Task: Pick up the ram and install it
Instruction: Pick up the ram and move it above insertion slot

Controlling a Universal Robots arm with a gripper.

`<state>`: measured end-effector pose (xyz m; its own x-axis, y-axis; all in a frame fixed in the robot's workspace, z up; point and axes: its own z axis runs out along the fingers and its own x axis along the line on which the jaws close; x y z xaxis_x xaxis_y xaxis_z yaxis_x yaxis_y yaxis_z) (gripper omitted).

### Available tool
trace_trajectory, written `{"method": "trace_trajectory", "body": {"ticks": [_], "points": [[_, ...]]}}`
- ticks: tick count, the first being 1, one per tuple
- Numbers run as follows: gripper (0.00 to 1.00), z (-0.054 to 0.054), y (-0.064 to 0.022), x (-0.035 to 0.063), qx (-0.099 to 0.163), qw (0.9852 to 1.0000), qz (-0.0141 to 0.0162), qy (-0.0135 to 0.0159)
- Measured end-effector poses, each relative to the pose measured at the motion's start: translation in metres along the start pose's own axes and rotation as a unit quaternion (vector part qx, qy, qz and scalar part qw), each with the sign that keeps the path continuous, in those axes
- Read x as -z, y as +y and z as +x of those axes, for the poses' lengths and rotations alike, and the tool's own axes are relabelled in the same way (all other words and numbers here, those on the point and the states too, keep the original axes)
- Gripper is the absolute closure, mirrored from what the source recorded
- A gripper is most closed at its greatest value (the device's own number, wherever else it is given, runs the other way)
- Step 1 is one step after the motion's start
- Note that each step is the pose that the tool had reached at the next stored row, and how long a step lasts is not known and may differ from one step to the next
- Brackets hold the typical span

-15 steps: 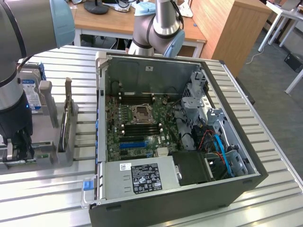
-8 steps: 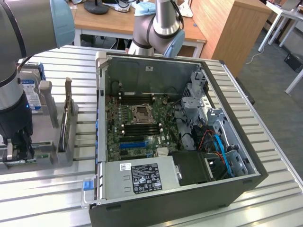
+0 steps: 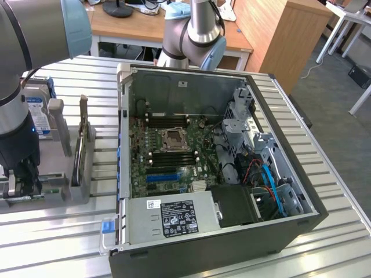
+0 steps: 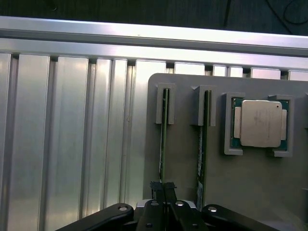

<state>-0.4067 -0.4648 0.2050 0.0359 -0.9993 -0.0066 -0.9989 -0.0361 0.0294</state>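
The ram [image 4: 163,134] is a thin green stick standing on edge in a slotted grey holder tray [image 4: 183,159]. My gripper [image 4: 163,185] is shut, its black fingertips pinched on the middle of this ram. A second ram stick [image 4: 201,144] stands in the neighbouring slot. In the exterior view my gripper [image 3: 23,180] hangs low over the tray [image 3: 55,194] at the exterior view's left, well away from the open computer case [image 3: 191,237]. The motherboard [image 3: 168,153] inside shows black memory slots [image 3: 173,160] around the processor socket.
A square silver processor chip [image 4: 260,122] lies in its own holder on the tray. Upright grey fixtures [image 3: 84,145] and a hard drive [image 3: 36,116] stand at the exterior view's left. The ribbed aluminium table [image 4: 62,144] runs beside the tray. The case holds a power supply [image 3: 174,217].
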Motion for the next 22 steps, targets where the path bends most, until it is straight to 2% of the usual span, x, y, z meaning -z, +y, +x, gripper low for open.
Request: {"method": "trace_trajectory", "body": {"ticks": [6,11,17,22], "points": [[0.88,0.0,0.0003,0.0121,0.0,1.0,-0.0001,0.0004],[0.88,0.0,0.0008,0.0269,0.0,1.0,-0.0001,0.0009],[0.88,0.0,0.0014,0.0488,0.0,1.0,0.0,0.0011],[0.88,0.0,0.0021,0.0713,0.0,1.0,-0.0001,0.0012]]}}
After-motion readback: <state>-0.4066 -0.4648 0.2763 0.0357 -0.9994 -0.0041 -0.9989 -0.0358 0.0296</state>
